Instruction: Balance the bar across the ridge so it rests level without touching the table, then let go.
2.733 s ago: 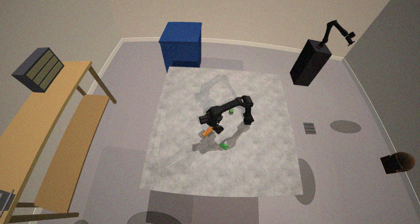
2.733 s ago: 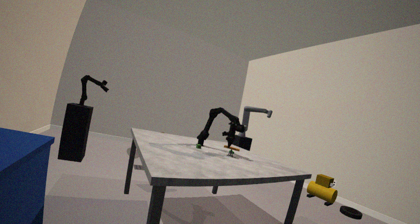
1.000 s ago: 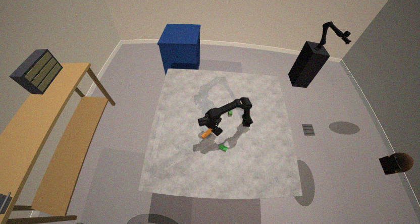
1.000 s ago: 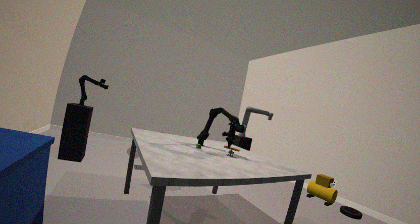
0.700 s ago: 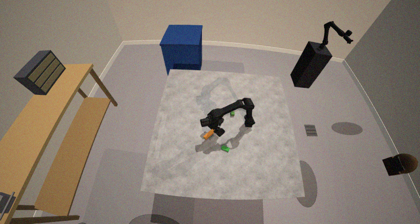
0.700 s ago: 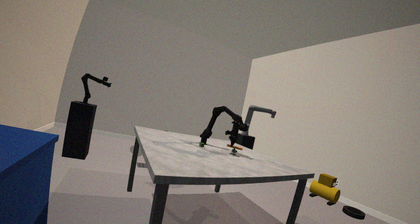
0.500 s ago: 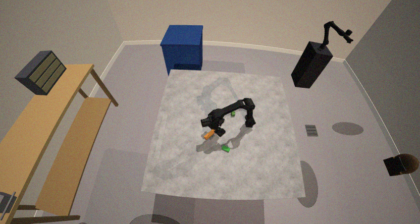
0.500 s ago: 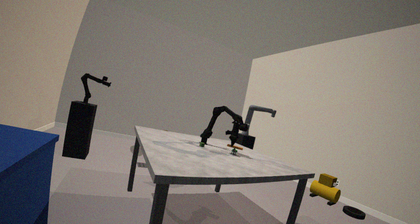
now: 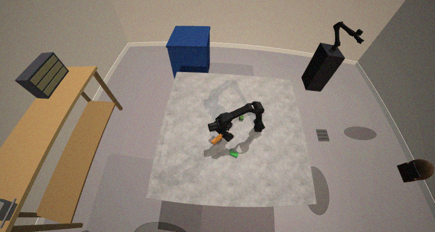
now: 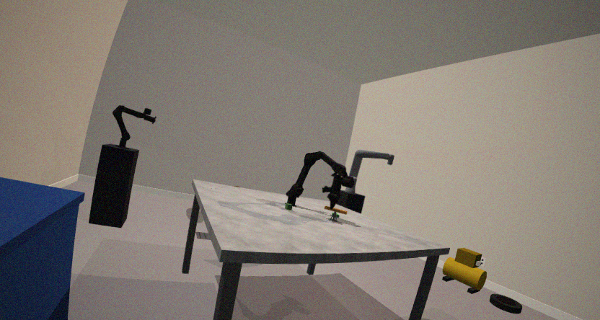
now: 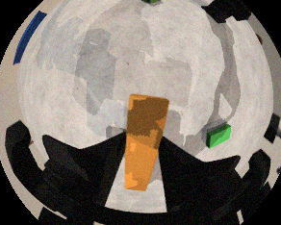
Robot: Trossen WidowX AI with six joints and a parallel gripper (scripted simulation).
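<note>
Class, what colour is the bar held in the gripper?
Orange bar, seen best in the wrist view.

This looks like a workshop. At the frame's left stands a long wooden workbench (image 9: 39, 133). A yellow cylindrical compressor (image 10: 463, 269) sits lower right.
</note>
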